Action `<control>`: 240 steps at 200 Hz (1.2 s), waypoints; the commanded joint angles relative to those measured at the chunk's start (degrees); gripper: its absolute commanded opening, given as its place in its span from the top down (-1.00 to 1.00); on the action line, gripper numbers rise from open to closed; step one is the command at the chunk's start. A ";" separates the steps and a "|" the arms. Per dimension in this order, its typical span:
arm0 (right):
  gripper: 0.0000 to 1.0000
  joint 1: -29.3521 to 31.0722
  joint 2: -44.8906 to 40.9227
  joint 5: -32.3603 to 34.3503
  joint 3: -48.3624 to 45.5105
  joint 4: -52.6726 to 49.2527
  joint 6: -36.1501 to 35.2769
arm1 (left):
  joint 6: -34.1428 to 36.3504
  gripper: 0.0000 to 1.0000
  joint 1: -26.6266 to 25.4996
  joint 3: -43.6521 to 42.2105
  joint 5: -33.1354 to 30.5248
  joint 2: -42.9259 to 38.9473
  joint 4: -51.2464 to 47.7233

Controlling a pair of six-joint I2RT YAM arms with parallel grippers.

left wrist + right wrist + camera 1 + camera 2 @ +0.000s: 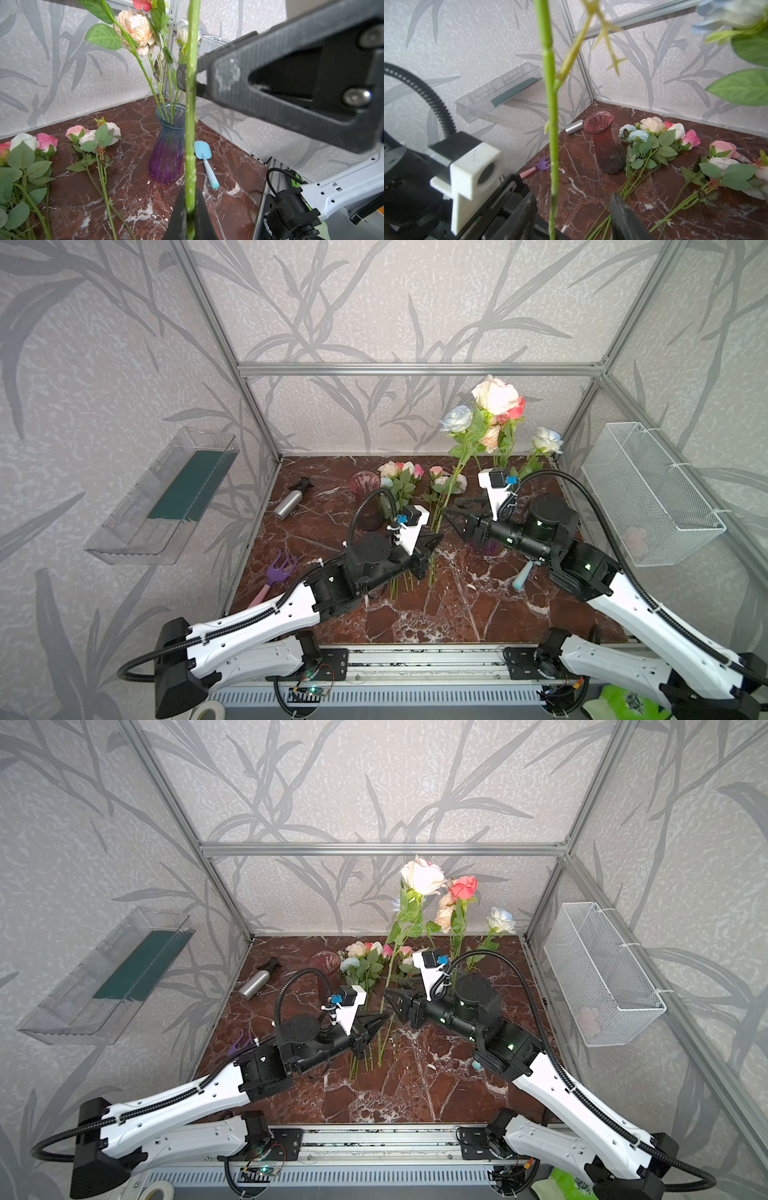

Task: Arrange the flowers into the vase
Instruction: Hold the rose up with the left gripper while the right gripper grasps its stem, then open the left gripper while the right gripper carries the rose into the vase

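Left wrist view, left pincer [190, 207] clenched on green flower stem [190, 124], right pincer [572, 196] spread around it.

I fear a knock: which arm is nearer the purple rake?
Left. The left arm passes close beside the purple rake; the right arm works across the table, far from it.
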 commanded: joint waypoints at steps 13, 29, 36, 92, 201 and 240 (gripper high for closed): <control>0.25 0.20 0.65 0.03 0.08 5.49 2.39 | 0.41 1.00 -0.69 -0.37 -0.33 0.12 1.80; 0.25 0.16 1.53 -1.33 0.50 6.00 2.70 | 0.84 1.00 -0.78 -0.06 -0.25 0.27 1.16; 0.26 0.18 1.63 -1.49 0.46 6.54 2.77 | 1.09 1.00 -0.78 -0.07 -0.40 0.36 1.07; 0.83 0.14 1.91 -2.04 1.15 8.07 3.93 | 1.64 1.00 -0.75 -0.40 -1.54 0.53 0.78; 0.88 -5.20 4.54 17.12 18.66 -3.85 -19.08 | 0.93 -0.98 -0.61 -6.95 -20.77 -11.21 -1.25; 0.88 -18.06 5.36 18.63 22.16 -3.49 -21.28 | 1.69 -0.99 -0.27 -8.52 -23.87 -16.29 -4.46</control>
